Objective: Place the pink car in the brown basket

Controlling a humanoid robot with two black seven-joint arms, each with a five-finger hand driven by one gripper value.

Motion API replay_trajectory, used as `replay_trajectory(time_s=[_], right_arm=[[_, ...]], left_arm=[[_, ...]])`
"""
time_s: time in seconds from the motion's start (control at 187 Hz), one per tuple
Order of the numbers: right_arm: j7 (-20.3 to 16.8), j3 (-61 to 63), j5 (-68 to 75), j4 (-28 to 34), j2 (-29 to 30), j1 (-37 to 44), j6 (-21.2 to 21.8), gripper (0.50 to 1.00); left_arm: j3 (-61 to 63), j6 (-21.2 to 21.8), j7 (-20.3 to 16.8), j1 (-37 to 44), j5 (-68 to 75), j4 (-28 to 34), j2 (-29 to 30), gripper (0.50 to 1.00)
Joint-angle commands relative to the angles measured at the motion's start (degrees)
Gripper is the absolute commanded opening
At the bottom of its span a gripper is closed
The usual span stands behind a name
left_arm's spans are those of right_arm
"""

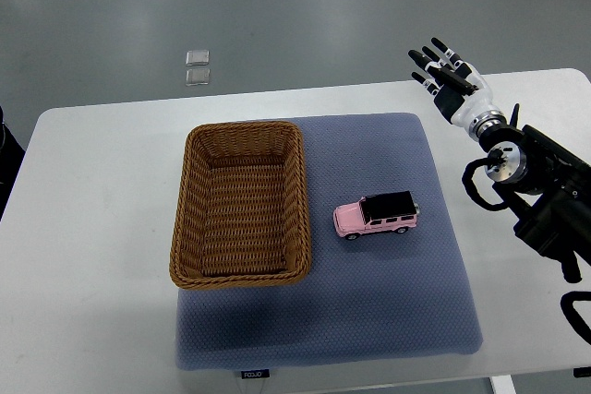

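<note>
Right hand (448,76), fingers spread and seemingly empty, hovers well apart from my pink car (377,215), parked beside the brown basket (189,219).

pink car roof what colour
Black, over the pink car body; the top view shows it.

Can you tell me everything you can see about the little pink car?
The pink car is a small boxy toy, like a jeep, with a pink body, a black roof and dark windows. It looks like hard plastic or metal. It stands upright on its wheels, side on to the camera, lying roughly left to right in the picture. It sits on the grey-blue mat, just right of the brown basket and apart from it. Nothing touches it but the mat; the right hand is far off, up near the table's back edge.
</note>
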Motion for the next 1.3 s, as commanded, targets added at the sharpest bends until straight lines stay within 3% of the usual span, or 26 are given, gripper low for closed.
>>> replay_trajectory(time_s=[0.0, 1.115, 1.297], right_arm=[[0.0, -0.1, -0.1, 0.0, -0.1, 0.0, 0.0, 0.907], [0.0, -0.1, 0.2, 0.2, 0.0, -0.3, 0.0, 0.907], [-0.1, -0.8, 0.4, 4.8, -2.5, -0.7, -0.9, 0.907]], left_arm=[[0.0, 0.0, 0.0, 0.0, 0.0, 0.0, 0.0, 1.0], [1.9, 0.5, 0.0, -0.7, 0.1, 0.3, 0.0, 1.0], [1.9, 0.5, 0.0, -0.7, 0.1, 0.3, 0.0, 1.0]])
